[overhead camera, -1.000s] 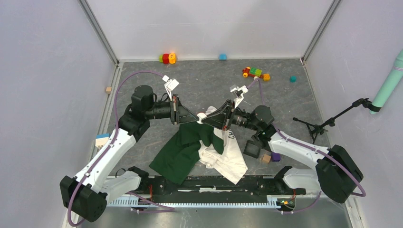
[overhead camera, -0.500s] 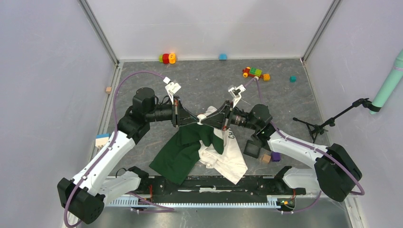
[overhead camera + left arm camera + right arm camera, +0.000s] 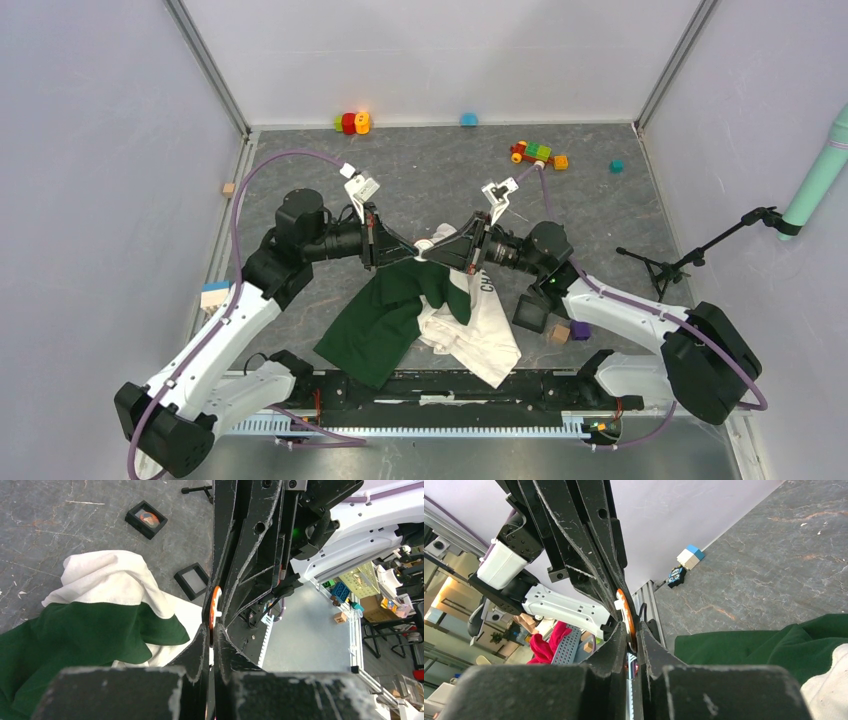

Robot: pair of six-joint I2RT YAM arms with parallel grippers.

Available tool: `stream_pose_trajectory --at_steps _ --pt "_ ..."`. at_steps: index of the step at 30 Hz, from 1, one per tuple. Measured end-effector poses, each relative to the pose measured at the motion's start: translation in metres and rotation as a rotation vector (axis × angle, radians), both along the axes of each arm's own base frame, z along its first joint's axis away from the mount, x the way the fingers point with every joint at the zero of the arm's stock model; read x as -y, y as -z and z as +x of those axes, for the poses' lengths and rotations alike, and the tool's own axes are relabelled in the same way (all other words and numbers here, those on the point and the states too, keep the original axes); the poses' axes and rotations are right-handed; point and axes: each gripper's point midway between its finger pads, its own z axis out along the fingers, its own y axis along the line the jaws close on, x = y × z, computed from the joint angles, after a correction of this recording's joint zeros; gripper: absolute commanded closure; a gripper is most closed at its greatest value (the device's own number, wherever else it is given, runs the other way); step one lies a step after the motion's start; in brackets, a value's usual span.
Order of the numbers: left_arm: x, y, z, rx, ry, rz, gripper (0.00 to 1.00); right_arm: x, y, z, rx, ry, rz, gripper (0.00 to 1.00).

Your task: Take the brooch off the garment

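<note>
The garment lies crumpled on the table, green on the left and cream-white on the right, with one white fold below where the grippers meet. The brooch shows edge-on as a thin orange disc in the left wrist view and in the right wrist view. My left gripper and right gripper meet tip to tip above the garment. The left gripper is shut on the brooch's near edge. The right gripper is shut on its opposite edge. In the top view the brooch shows as a small white disc between the fingertips.
Two small black boxes lie by the garment, one next to a wooden cube and a purple block. Toy blocks sit at the back. A small tripod stands at the right.
Both grippers stay pinched together at the same spot. The left arm's elbow has drifted slightly left and its wrist has turned a little. The garment has not moved.
</note>
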Motion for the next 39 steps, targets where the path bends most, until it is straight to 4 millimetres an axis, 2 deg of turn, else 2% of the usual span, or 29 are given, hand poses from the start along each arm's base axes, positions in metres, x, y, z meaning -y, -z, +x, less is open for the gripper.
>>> stream_pose_trajectory --at_steps 37,39 --pt "0.0058 0.0031 0.0006 0.053 -0.021 -0.041 0.98 0.0088 0.0004 0.0066 -0.062 0.099 0.057 0.79" --pt "0.0062 0.0024 0.0007 0.056 -0.021 -0.043 0.98 0.0092 -0.0004 0.0070 -0.063 0.104 0.059 0.77"
